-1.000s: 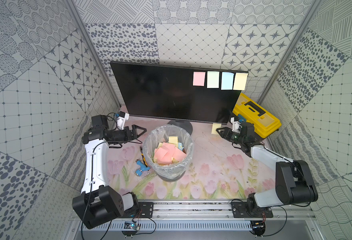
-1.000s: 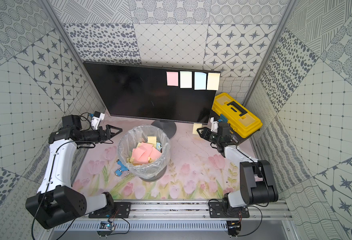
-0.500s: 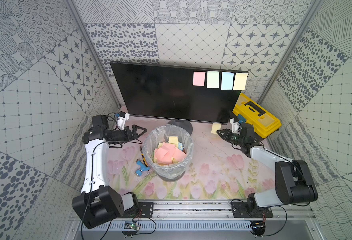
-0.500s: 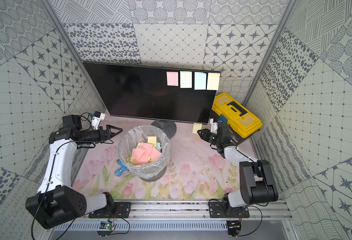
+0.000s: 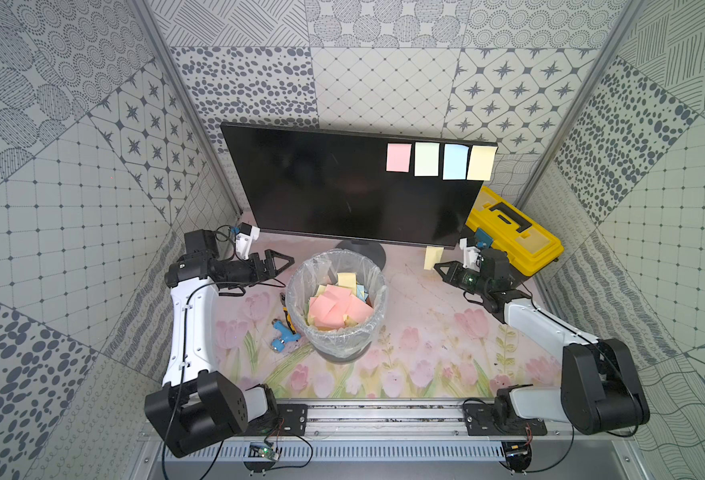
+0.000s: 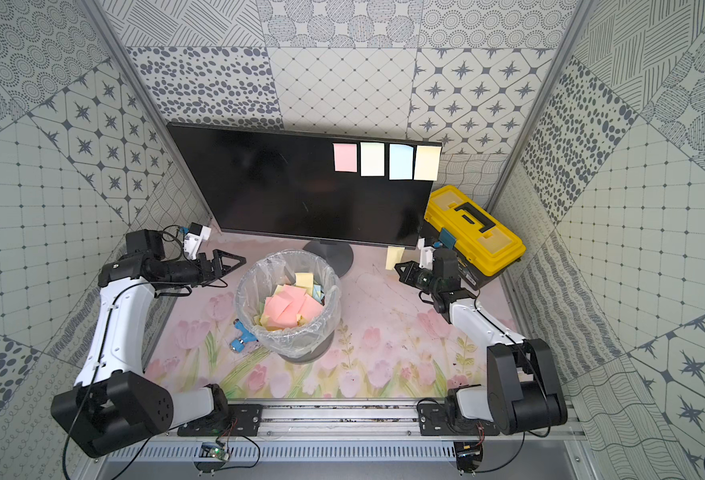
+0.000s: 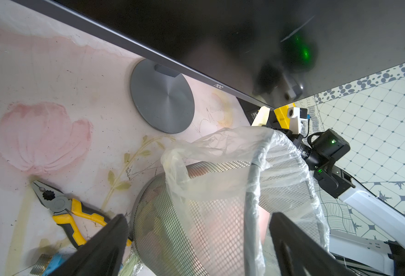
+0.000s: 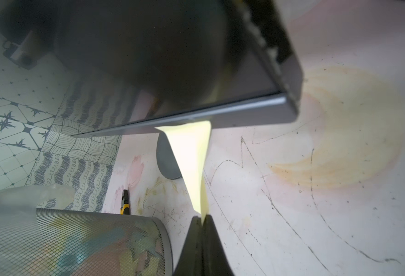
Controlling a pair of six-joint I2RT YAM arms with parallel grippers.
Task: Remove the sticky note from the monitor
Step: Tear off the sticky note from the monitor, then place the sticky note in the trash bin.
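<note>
The monitor stands at the back, dark. Several sticky notes sit in a row at its upper right corner. One more pale yellow sticky note hangs from the monitor's bottom edge near the right corner. My right gripper is shut on that note's free lower end, and the paper stretches from the bezel to the jaws. My left gripper is open and holds nothing, beside the bin's left rim.
A mesh waste bin with a plastic liner, holding discarded notes, stands mid-table in front of the monitor's round foot. A yellow toolbox sits at the back right. Pliers and a blue fitting lie left of the bin.
My right gripper has closed from partly open onto the hanging yellow note's lower end. The left arm has not moved.
</note>
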